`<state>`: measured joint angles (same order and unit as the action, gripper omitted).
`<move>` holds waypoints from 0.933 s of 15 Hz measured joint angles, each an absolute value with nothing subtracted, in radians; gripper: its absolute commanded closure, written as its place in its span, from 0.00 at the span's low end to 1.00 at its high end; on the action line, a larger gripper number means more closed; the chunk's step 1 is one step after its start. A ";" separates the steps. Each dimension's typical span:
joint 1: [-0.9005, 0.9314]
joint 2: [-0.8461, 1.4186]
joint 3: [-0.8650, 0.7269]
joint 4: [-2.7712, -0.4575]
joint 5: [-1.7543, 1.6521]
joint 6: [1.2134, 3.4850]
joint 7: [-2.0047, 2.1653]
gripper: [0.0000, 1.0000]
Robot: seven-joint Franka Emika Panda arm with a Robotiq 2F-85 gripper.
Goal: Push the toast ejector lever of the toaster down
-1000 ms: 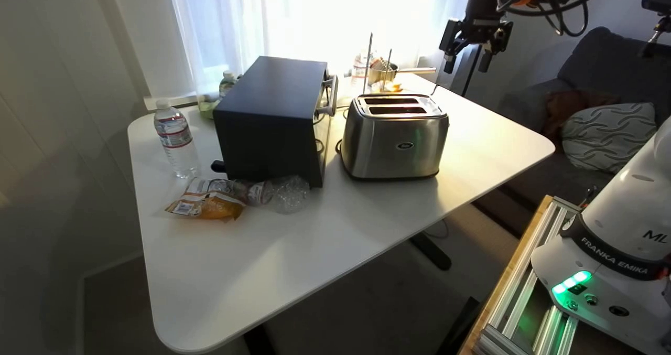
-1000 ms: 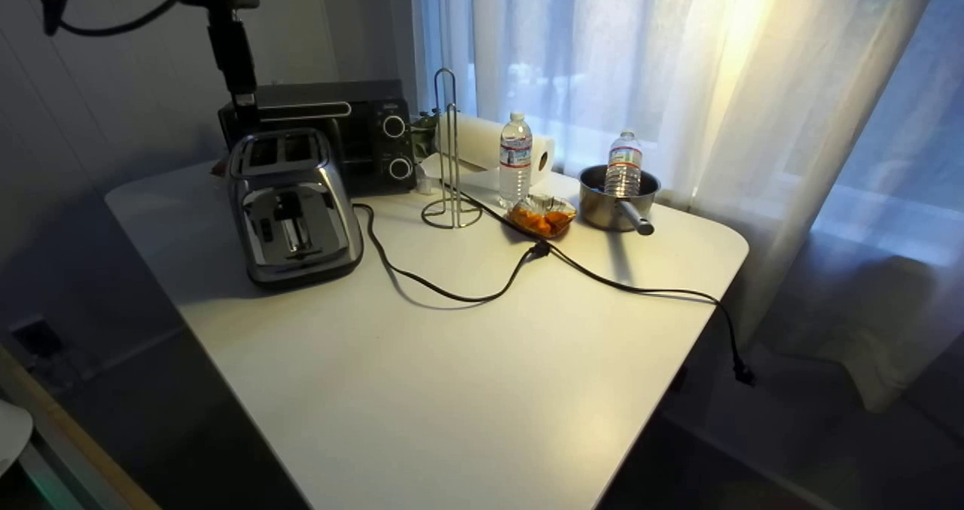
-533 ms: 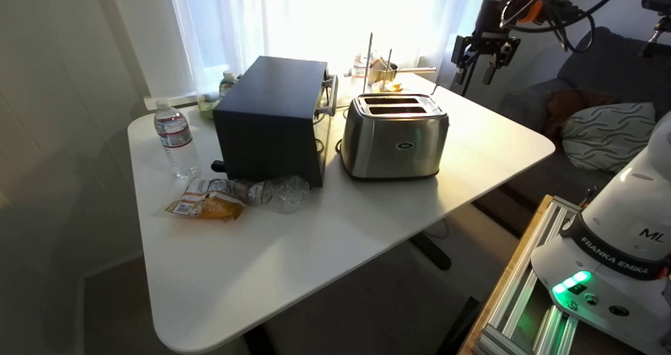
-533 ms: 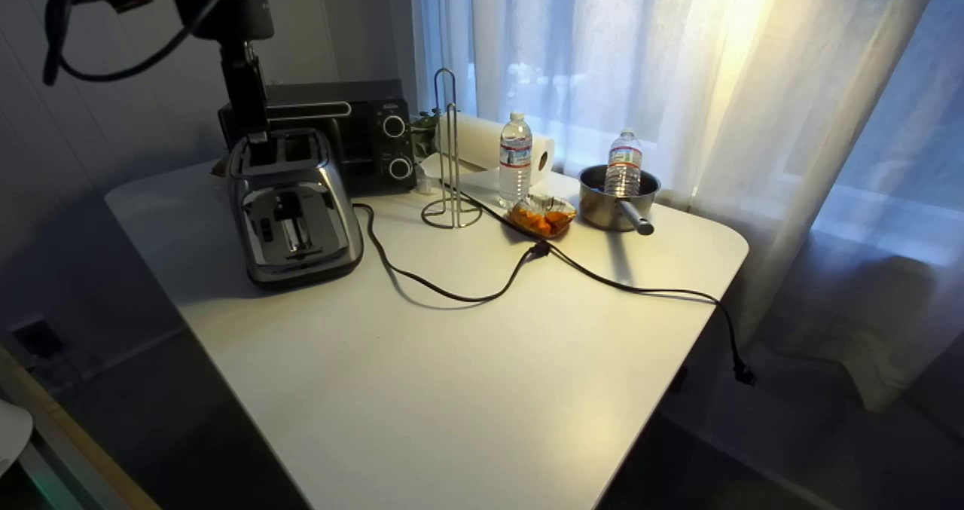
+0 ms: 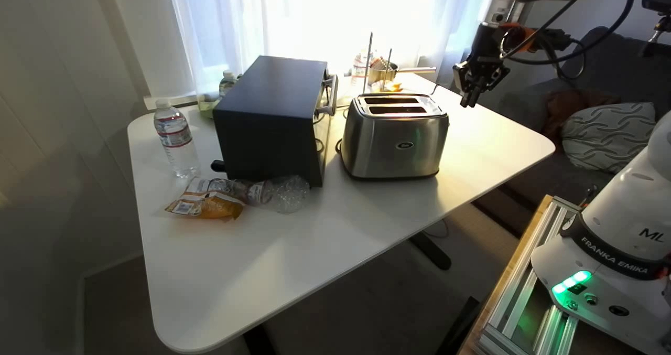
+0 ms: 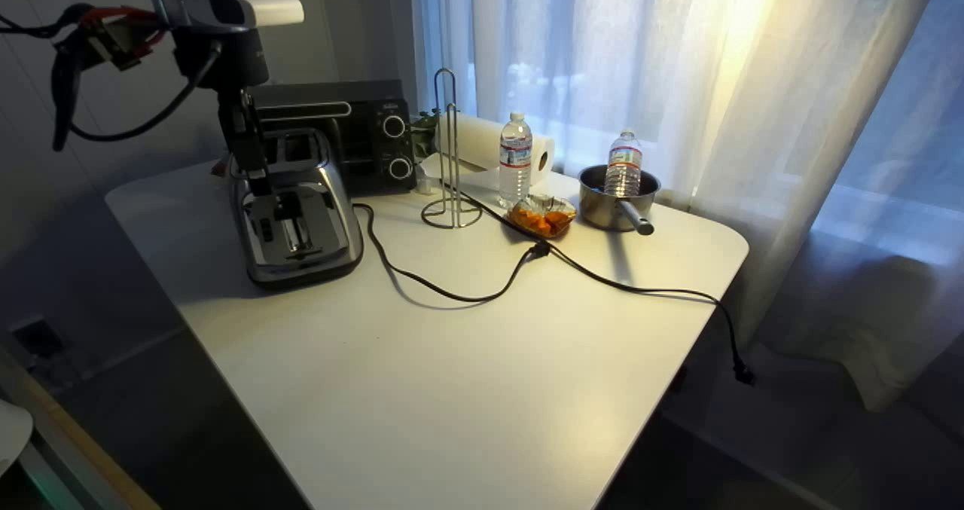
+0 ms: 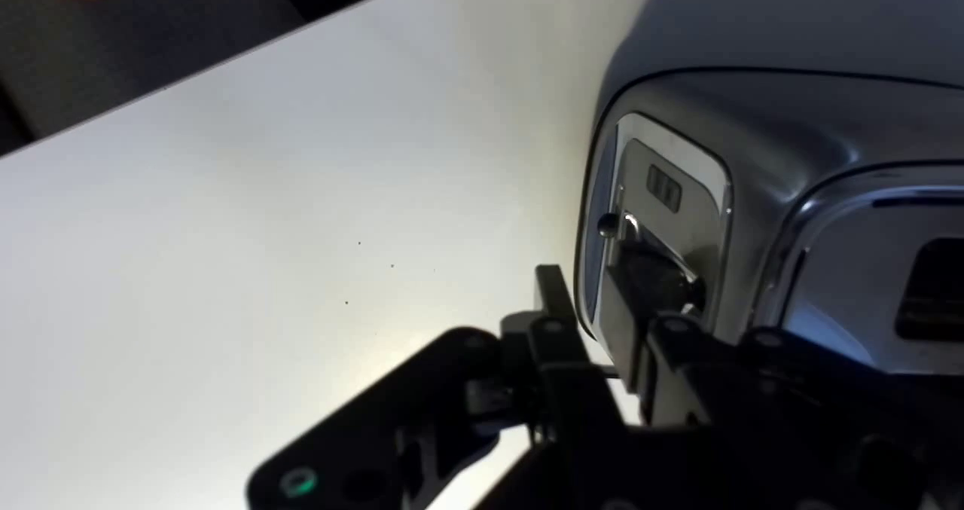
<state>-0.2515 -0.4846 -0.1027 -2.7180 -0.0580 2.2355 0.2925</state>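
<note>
The brushed-silver toaster (image 5: 393, 148) stands upright on the white table, its two slots facing up. In the wrist view its shiny end face carries a dark tab, apparently the toast ejector lever (image 7: 666, 280), partly covered by a finger. My gripper (image 5: 470, 100) hangs in the air just off that end of the toaster, pointing down. Between its fingers (image 7: 556, 291) a narrow gap remains with nothing in it, so it is partly open. An exterior view has the gripper (image 6: 260, 186) overlapping the toaster's upper end; contact with the lever cannot be made out.
A black box-shaped oven (image 5: 270, 129) stands beside the toaster. A bottle (image 5: 175, 140) and a snack bag (image 5: 209, 200) lie beyond it. A wire towel stand (image 6: 452, 167), a black cord (image 6: 467, 299) and a steel pot (image 6: 606, 212) occupy the window side.
My gripper has come down from well above the table to about the height of the toaster's top. Its fingers have drawn much closer together. The toaster has stayed in place.
</note>
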 measured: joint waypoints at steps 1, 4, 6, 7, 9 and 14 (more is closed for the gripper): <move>-0.250 -0.482 -0.103 -2.730 -0.054 2.252 0.292 1.00; -0.246 -0.466 -0.104 -2.752 -0.028 2.313 0.292 1.00; -0.242 -0.449 -0.106 -2.751 0.003 2.341 0.291 1.00; -0.238 -0.439 -0.107 -2.751 0.024 2.353 0.289 1.00; -0.227 -0.424 -0.109 -2.751 0.060 2.370 0.286 1.00; -0.213 -0.385 -0.109 -2.751 0.095 2.427 0.286 1.00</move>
